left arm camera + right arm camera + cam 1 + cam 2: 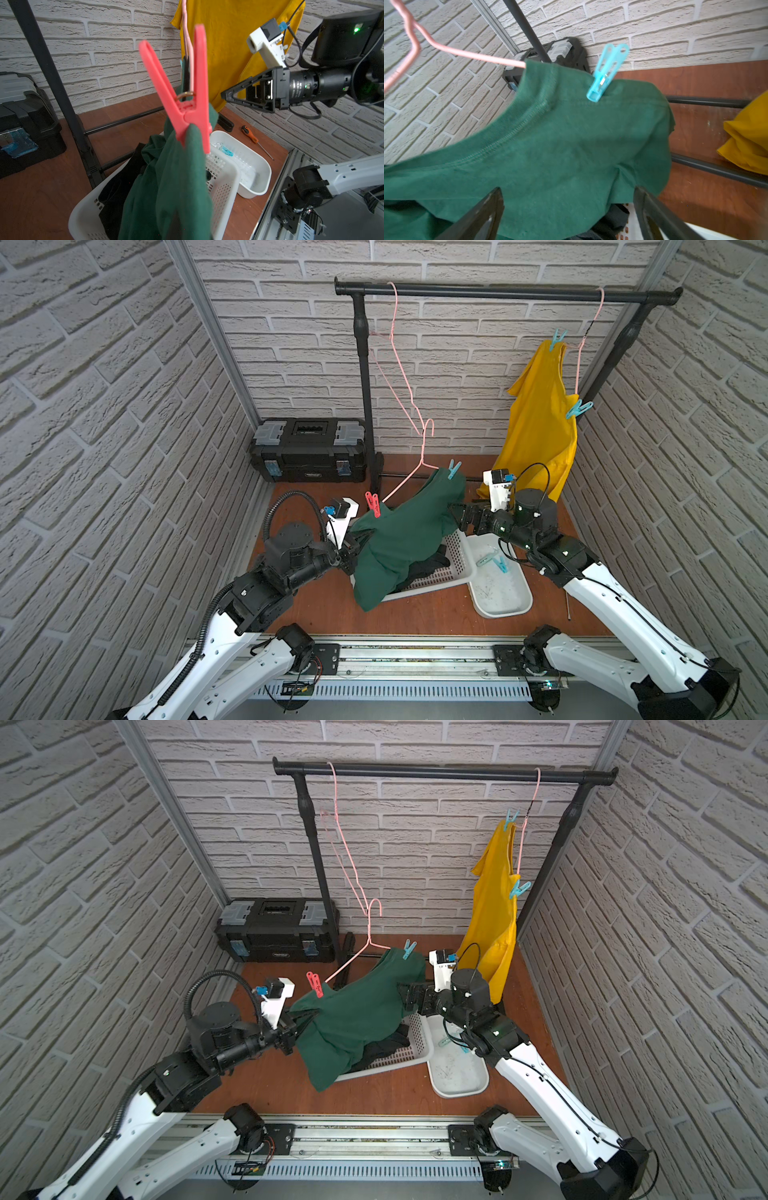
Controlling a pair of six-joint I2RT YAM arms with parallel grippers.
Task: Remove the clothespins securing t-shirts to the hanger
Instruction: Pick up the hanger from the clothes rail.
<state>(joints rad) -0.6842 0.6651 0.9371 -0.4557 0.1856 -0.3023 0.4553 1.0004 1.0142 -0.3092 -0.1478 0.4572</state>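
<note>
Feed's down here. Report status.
Left gripper shut on green shirt. Right gripper open, beside it. Red peg, blue peg clipped on. Nothing blocking.

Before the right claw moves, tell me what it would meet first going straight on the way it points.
The dark green t-shirt: the open right claw points into its cloth, not at the teal clothespin. Nothing shows between, though depth is unclear.

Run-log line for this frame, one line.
left gripper: shut on green t-shirt | right gripper: open, facing its teal clothespin | red clothespin: clipped to green t-shirt
</note>
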